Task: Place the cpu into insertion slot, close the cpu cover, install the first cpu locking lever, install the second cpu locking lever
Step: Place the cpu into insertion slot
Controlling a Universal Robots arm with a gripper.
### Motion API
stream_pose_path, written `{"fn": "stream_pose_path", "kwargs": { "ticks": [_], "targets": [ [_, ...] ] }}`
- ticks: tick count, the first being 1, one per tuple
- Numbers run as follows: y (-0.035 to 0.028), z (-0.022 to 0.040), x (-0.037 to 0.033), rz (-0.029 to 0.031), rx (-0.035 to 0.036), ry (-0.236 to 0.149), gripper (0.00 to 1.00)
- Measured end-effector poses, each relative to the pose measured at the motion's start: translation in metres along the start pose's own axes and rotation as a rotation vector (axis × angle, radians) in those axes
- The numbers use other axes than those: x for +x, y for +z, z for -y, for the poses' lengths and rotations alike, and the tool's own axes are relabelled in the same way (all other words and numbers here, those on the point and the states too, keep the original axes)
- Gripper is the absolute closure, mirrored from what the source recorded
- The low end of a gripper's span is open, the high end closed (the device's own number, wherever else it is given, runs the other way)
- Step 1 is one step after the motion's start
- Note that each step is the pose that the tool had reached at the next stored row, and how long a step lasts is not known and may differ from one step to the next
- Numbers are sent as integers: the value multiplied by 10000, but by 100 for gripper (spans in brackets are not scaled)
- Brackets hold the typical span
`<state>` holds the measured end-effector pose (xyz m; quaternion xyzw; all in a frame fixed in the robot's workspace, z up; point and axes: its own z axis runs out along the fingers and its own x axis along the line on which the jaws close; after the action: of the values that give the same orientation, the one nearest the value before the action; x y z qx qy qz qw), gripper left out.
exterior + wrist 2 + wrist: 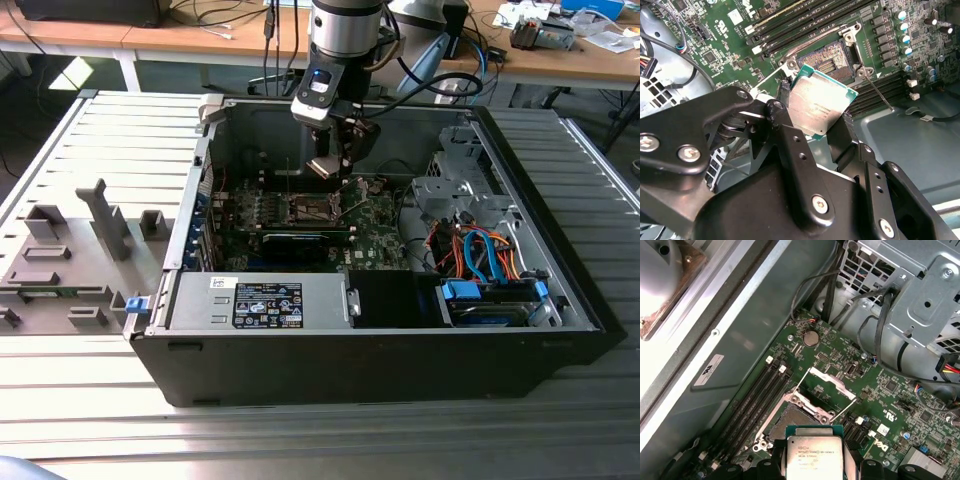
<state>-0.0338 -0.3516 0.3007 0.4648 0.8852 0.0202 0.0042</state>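
Our tool (817,106) is clamped on the cpu (822,100), with a finger (782,107) pressed against each of two opposite edges. It holds the chip tilted above the motherboard (725,45) and clear of it. In the second wrist view the cpu's silvery top faces us, and just beyond it we see the insertion slot (832,57) with its golden-brown contact field bare. The memory slots (800,20) run along the slot's far side. In the first wrist view the cpu cover (829,381) stands swung up from one edge of the slot (790,421), and we can see board through its window. A thin locking lever (846,408) slants beside it, unlatched. From the exterior view we see the tool (335,165) hanging inside the open computer case (300,360), over the middle of the motherboard. The case lies near the middle of the slatted grey tabletop (90,140).
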Motion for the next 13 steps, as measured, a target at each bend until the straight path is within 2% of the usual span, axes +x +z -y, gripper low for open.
{"fn": "stream_pose_path", "kwargs": {
  "ticks": [13],
  "targets": [
    [0,0,0,5,-1,131,46]
  ]
}}
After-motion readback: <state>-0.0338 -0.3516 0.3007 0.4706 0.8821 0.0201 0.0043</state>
